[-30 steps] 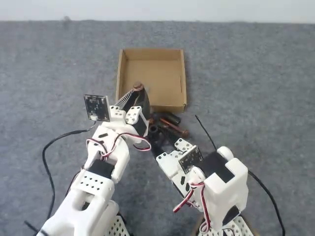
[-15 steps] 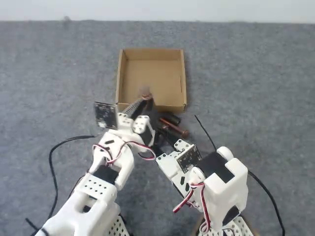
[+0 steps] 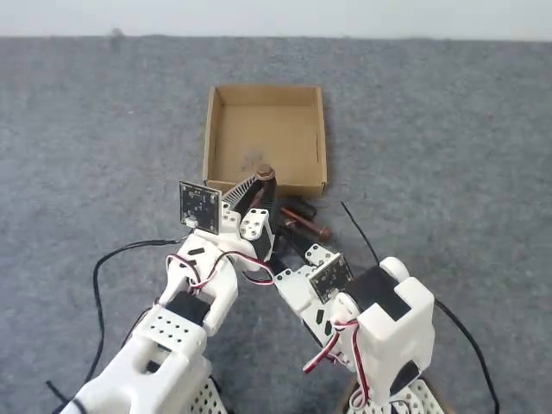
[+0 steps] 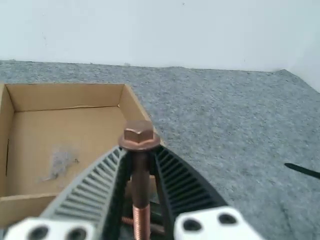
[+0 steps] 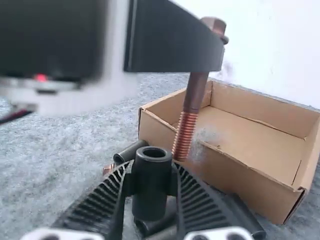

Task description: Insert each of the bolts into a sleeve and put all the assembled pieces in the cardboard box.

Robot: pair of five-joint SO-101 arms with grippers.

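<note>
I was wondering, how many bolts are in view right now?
2. One bolt is upright in the left gripper, by the cardboard box; a second bolt lies among sleeves before the box. More may hide beneath the arms.

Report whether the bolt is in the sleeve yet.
Out. The left gripper holds the bolt nearly upright, its threaded tip beside the sleeve, whose mouth shows empty in the right gripper.

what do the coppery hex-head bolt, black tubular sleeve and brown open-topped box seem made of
The coppery hex-head bolt: probably copper-plated metal, shiny with cut threads. The black tubular sleeve: matte, metal or plastic, unclear. The brown open-topped box: plain cardboard, dull, thin folded walls.
</note>
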